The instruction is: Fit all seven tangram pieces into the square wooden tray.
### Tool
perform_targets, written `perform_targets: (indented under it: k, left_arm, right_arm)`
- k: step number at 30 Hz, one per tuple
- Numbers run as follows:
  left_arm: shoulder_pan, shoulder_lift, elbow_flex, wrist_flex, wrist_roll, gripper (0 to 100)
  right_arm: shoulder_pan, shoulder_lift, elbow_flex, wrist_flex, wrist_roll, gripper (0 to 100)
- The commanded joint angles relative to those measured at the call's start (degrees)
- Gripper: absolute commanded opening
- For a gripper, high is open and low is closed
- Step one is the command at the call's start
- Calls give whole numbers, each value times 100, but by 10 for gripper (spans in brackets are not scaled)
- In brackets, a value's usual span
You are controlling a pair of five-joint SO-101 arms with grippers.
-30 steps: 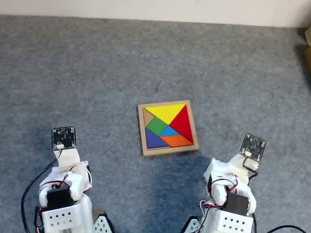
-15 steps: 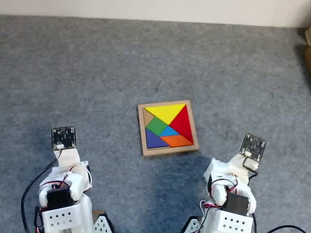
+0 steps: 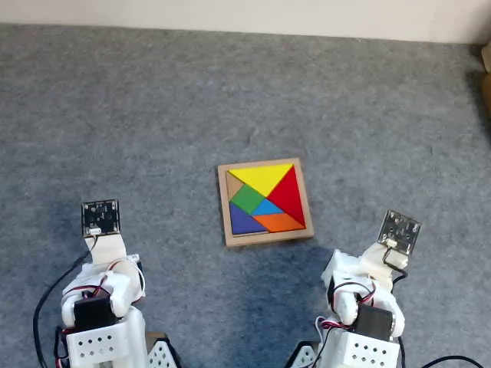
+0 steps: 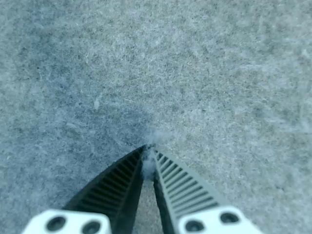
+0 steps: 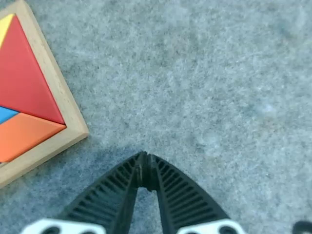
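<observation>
Six coloured tangram pieces point(image 3: 266, 201) flush within the square wooden tray point(image 3: 225, 205)

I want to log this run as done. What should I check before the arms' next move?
1. Wooden tray flat on grey mat: ok.
2. Left gripper shut, empty: ok.
3. Right gripper shut, empty, beside the tray's corner: ok.
4. Pieces seated: yellow, red, green, light blue, dark blue, orange: ok.
5. Seventh piece: tan triangle at tray's edge, piece or bare floor: cannot tell.
</observation>
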Motion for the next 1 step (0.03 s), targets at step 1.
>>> perform_targets:
  k: [1]
  left_arm:
    - [-75, -48, 110, 35, 44, 9]
  right_arm:
    - [-48, 13, 725, 31, 70, 5]
